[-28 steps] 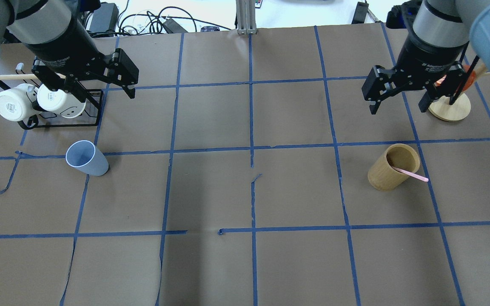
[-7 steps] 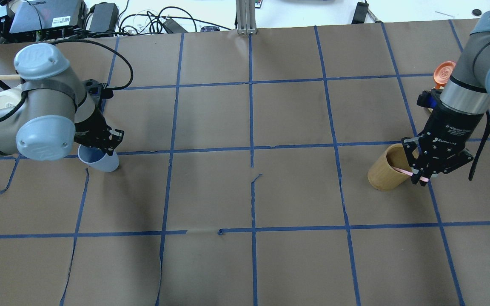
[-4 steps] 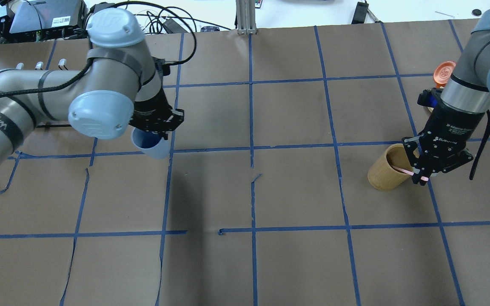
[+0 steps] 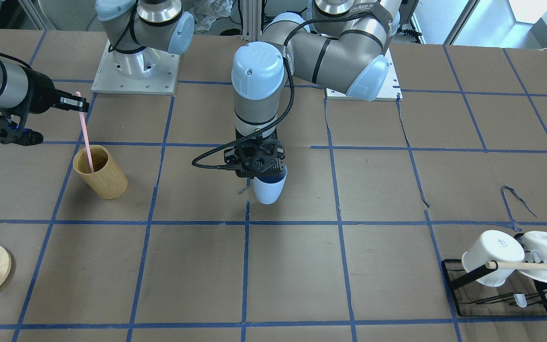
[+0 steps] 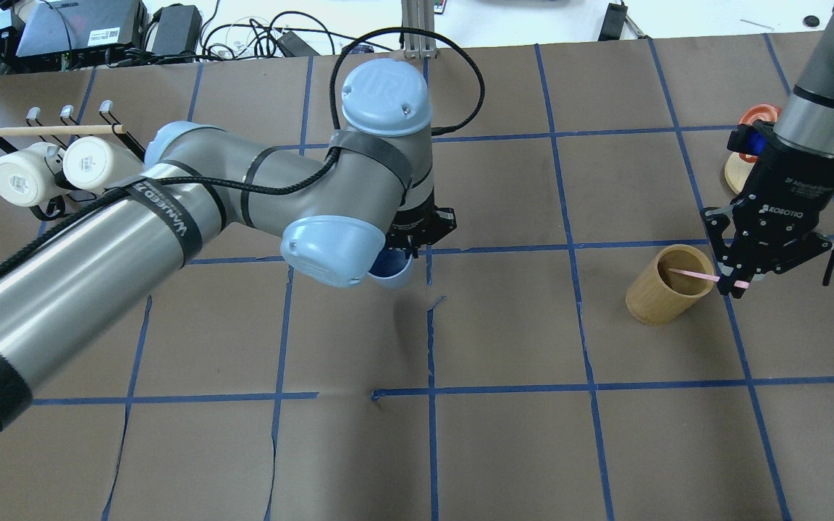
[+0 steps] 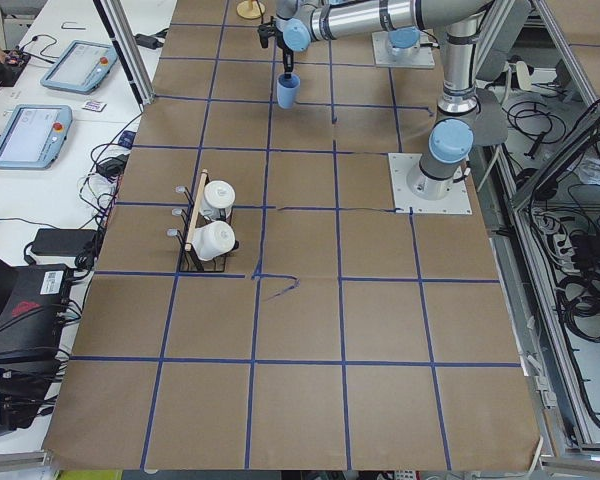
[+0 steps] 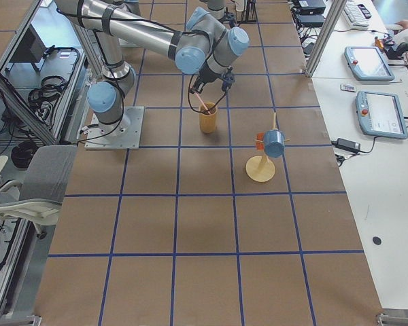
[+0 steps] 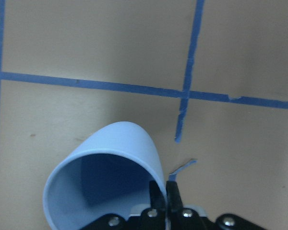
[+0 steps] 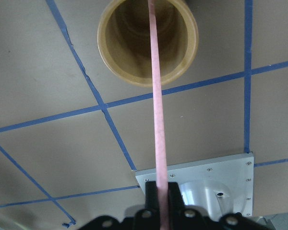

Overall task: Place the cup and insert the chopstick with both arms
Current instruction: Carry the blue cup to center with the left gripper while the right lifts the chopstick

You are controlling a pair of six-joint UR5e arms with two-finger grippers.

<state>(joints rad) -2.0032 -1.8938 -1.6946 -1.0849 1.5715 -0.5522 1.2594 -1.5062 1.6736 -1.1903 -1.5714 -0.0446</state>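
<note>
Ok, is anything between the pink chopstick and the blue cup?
Nothing visible does. Only bare table lies between the pink chopstick, whose lower end sits in the wooden holder, and the blue cup in the left gripper.

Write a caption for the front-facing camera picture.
Left end effector holds a pale blue cup mid-table; right end effector holds a pink chopstick, tip inside the wooden holder.

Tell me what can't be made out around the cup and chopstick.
- Blue cup: overhead view, mostly hidden under the left arm's joint.
- Pink chopstick lower tip: front-facing view, hidden inside the wooden holder.
- Left claw: left wrist view, cut off by the bottom edge.
- Rack's wooden dowel: front-facing view, cut off by the right edge.
</note>
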